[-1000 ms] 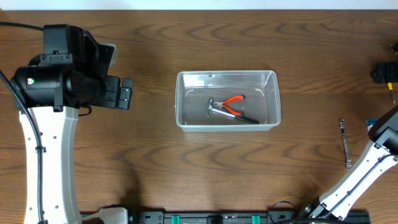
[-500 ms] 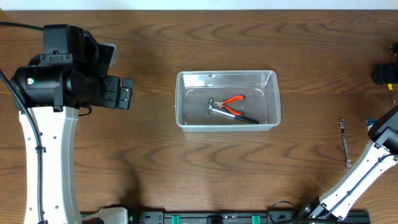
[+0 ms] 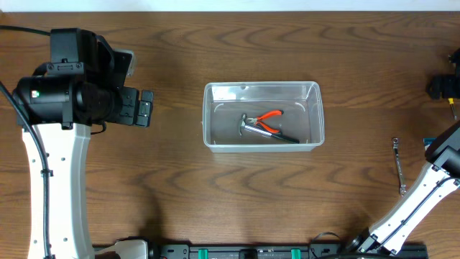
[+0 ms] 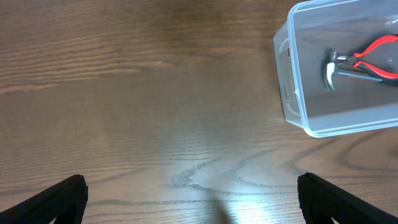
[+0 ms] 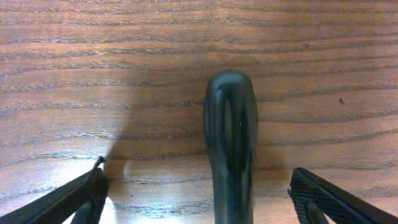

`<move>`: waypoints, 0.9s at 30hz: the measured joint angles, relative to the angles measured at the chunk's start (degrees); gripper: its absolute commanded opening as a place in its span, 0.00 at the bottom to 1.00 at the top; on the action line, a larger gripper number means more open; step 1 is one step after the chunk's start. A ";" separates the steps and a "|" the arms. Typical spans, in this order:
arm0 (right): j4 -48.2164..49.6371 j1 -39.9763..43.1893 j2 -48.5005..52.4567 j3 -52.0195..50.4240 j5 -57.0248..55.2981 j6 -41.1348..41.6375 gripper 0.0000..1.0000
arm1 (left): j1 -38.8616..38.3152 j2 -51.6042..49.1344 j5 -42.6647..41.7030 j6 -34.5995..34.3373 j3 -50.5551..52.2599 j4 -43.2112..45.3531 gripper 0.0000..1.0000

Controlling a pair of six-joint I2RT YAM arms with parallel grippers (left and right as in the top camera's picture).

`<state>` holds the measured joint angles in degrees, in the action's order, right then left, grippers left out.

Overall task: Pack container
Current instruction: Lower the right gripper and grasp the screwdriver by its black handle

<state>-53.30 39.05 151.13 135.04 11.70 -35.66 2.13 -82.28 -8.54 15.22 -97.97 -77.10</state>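
The clear plastic container (image 3: 213, 115) stands mid-table and holds a small hammer (image 3: 248, 126) and red-handled pliers (image 3: 270, 117). It also shows at the upper right of the left wrist view (image 4: 292, 93), with the hammer (image 4: 331, 68) and pliers (image 4: 376, 53) inside. My left gripper (image 3: 144, 108) is open and empty over bare wood left of the container, and the left wrist view (image 4: 193, 199) shows the same. My right gripper (image 5: 198, 186) is open at the table's far right (image 3: 444, 86), its fingers on either side of a dark rounded tool handle (image 5: 230, 124) lying on the wood, not touching it.
A silver wrench (image 3: 399, 167) lies on the table at the right, near the right arm's forearm (image 3: 420, 198). A small blue item (image 3: 428, 141) shows at the right edge. The left arm's white body (image 3: 54, 173) stands along the left side.
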 measured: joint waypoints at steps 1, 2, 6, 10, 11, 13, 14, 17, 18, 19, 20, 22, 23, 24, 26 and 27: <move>0.02 0.00 0.00 0.02 0.04 0.00 0.88 | 0.00 0.00 0.00 0.00 0.00 0.00 0.98; 0.07 0.00 0.00 0.00 0.11 -0.02 0.87 | 0.00 0.00 0.00 0.00 0.00 0.00 0.98; 0.66 0.00 0.04 0.00 0.09 0.02 0.86 | 0.00 0.00 0.00 0.00 0.00 0.00 0.98; 0.81 0.00 0.11 0.00 0.13 0.02 0.83 | 0.00 0.00 0.00 0.00 0.00 0.00 0.98; 0.79 0.00 0.11 0.00 0.13 0.02 0.83 | 0.00 0.00 0.00 0.00 0.00 0.00 0.98; 0.87 0.00 0.11 0.00 0.15 0.04 0.82 | 0.00 0.00 0.00 0.00 0.00 0.00 0.98; 0.90 0.00 0.11 0.00 0.15 0.04 0.82 | 0.00 0.00 0.00 0.00 0.00 0.00 0.98; 1.05 0.09 0.13 0.00 0.17 0.11 0.82 | -0.02 0.00 0.00 0.00 0.00 0.00 0.98; 1.14 0.13 0.15 0.00 0.22 0.28 0.82 | 0.00 0.00 0.00 0.00 0.00 0.00 0.98; 1.20 0.17 0.22 0.02 0.33 0.48 0.82 | 0.00 0.00 0.00 0.00 0.00 0.00 0.98; 1.20 0.26 0.24 0.02 0.48 0.70 0.83 | -0.02 0.00 0.00 0.00 0.00 0.00 0.98; 1.27 0.46 0.33 0.02 0.74 1.16 0.83 | 0.00 0.00 0.00 0.00 0.00 0.00 0.98; 1.25 0.57 0.33 0.02 0.98 1.36 0.83 | 0.00 0.00 0.00 0.00 0.00 0.00 0.98; 1.25 0.70 0.35 0.02 1.20 1.57 0.84 | 0.00 0.00 0.00 0.00 0.00 0.00 0.98; 1.27 0.85 0.37 0.02 1.42 1.84 0.84 | -0.02 0.00 0.00 0.00 0.00 0.00 0.98; 1.27 0.92 0.37 0.02 1.42 1.99 0.84 | 0.00 0.00 0.00 0.00 0.00 0.00 0.98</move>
<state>-52.03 39.97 151.50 135.06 13.13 -33.67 2.13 -82.28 -8.54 15.22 -97.97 -77.10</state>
